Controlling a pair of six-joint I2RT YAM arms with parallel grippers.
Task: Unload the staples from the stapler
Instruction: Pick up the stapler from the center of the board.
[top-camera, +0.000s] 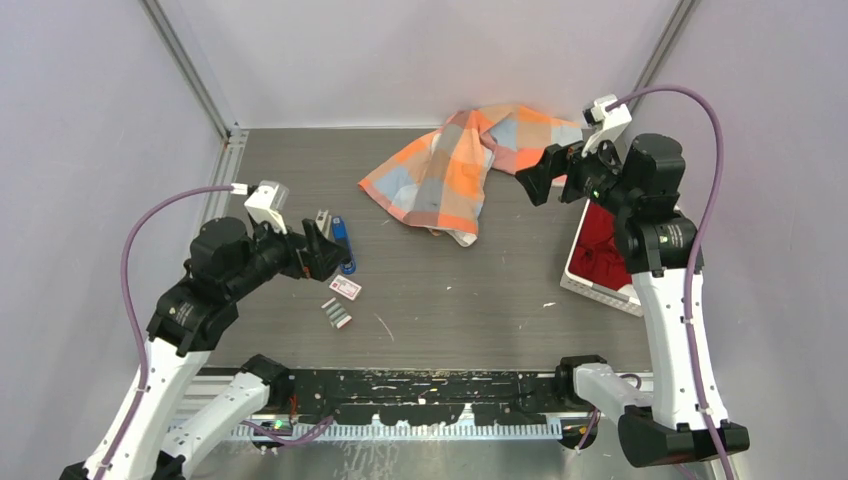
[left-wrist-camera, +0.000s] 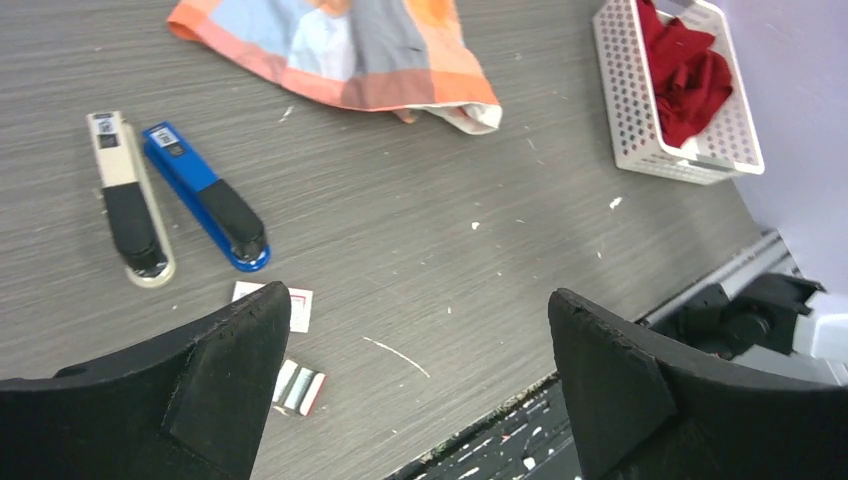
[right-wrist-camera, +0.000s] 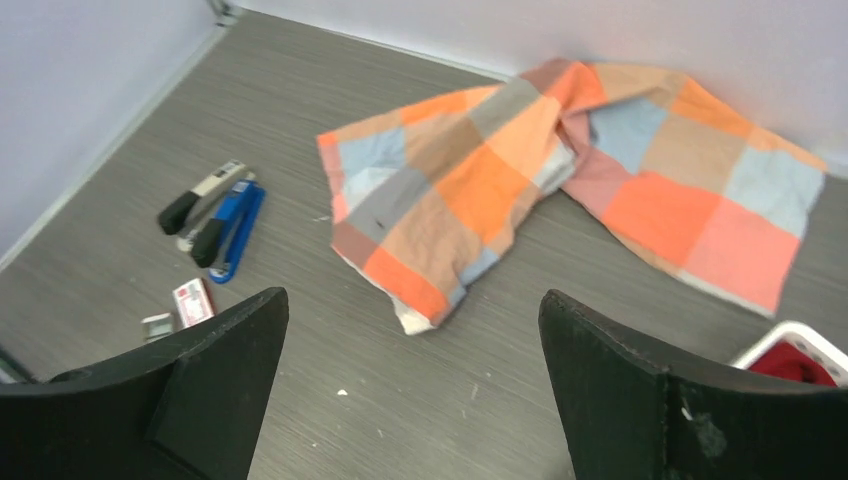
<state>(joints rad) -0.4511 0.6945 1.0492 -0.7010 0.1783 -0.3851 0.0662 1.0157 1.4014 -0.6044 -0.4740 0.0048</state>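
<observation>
The blue stapler (top-camera: 342, 240) (left-wrist-camera: 205, 195) (right-wrist-camera: 232, 228) lies flat on the dark table at the left, apart from both grippers. Short silver-grey strips of staples (top-camera: 336, 313) (left-wrist-camera: 298, 388) (right-wrist-camera: 158, 324) lie loose on the table nearer the front edge. My left gripper (top-camera: 322, 252) (left-wrist-camera: 420, 300) hovers just left of the stapler, open, with nothing between its fingers. My right gripper (top-camera: 535, 180) (right-wrist-camera: 412, 300) hangs high at the right, by the cloth, also open with nothing in it.
A beige-and-black stapler-like piece (left-wrist-camera: 128, 200) (right-wrist-camera: 200, 195) lies beside the blue one. A small white-and-red packet (top-camera: 346, 289) (right-wrist-camera: 193, 300) sits between stapler and staples. A checked orange cloth (top-camera: 450, 170) lies at the back. A white basket (top-camera: 600, 285) (left-wrist-camera: 640, 100) holds red fabric at the right.
</observation>
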